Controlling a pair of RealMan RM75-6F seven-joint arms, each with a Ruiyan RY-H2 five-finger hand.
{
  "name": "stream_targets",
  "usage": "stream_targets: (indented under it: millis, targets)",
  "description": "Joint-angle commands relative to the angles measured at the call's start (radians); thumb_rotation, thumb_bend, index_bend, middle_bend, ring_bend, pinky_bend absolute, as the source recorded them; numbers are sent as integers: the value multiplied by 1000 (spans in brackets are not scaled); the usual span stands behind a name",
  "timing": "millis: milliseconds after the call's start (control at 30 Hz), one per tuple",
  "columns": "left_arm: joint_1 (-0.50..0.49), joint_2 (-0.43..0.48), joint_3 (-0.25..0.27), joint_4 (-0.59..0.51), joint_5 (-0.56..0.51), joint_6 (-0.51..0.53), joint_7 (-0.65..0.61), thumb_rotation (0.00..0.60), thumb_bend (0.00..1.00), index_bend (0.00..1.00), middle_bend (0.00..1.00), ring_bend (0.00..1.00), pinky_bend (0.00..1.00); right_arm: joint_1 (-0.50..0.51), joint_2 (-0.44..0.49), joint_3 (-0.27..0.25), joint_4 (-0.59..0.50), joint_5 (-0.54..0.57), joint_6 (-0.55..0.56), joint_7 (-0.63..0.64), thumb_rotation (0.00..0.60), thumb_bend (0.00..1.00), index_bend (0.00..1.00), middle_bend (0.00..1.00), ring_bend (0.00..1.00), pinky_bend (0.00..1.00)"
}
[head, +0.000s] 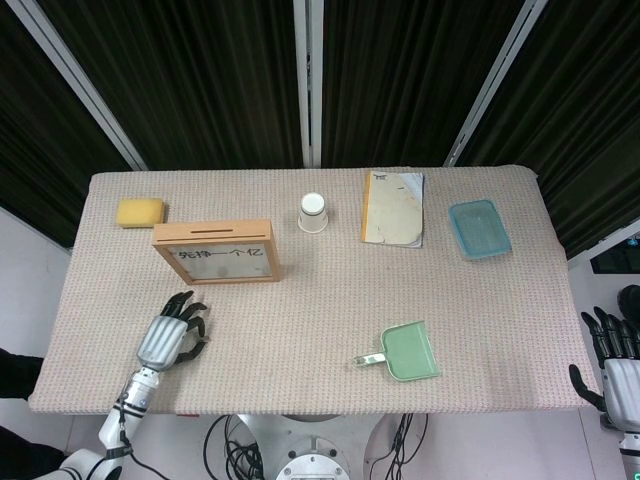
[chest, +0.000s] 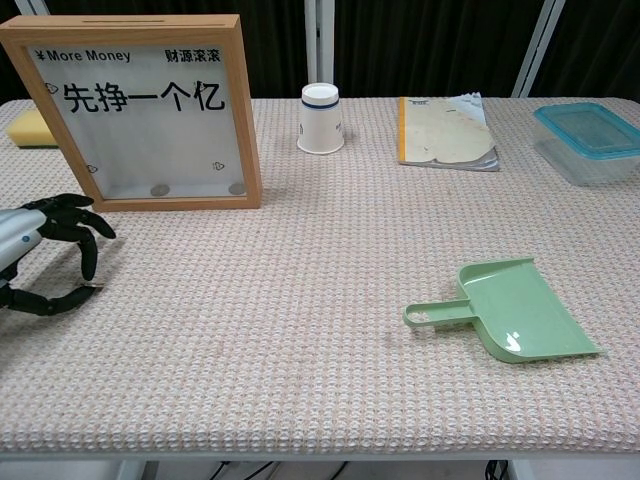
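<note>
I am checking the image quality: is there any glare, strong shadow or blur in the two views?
Chest view: a small white glare spot on the green dustpan, a soft shadow beside the paper cup, and the lettering on the wooden frame is sharp. Head view: even light, no glare, dark curtains behind the table.
</note>
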Motion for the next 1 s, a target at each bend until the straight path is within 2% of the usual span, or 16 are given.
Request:
stream_targets:
  millis: [33,333,500,633,867,1000]
  targets:
    - [-1,1,0,-1,-2,-3,2,600,360,585,249,51,103,0,-1,0,1,1,-2,1,600,337,0,0,0,0]
    - [-1,22,7,-39,-6,-14,2,600,443,615,253,51,104,-4,2,-1,5,2,1,10,600,336,0,0,0,0]
    - [17,75,14,-121,8,35,11,600,457,618,253,51,103,-9,5,-1,5,-1,10,16,600,337,0,0,0,0]
    - [45,174,18,-248,28,110,44,600,459,619,254,51,104,-9,8,1,5,-1,14,18,600,337,0,0,0,0]
    - [80,392,-9,-535,61,237,109,600,456,623,255,51,104,-3,6,0,-4,-11,10,9,600,337,0,0,0,0]
    - [81,486,-49,-646,90,302,144,600,455,623,255,51,105,-3,12,2,-17,-15,19,-2,600,337,0,0,0,0]
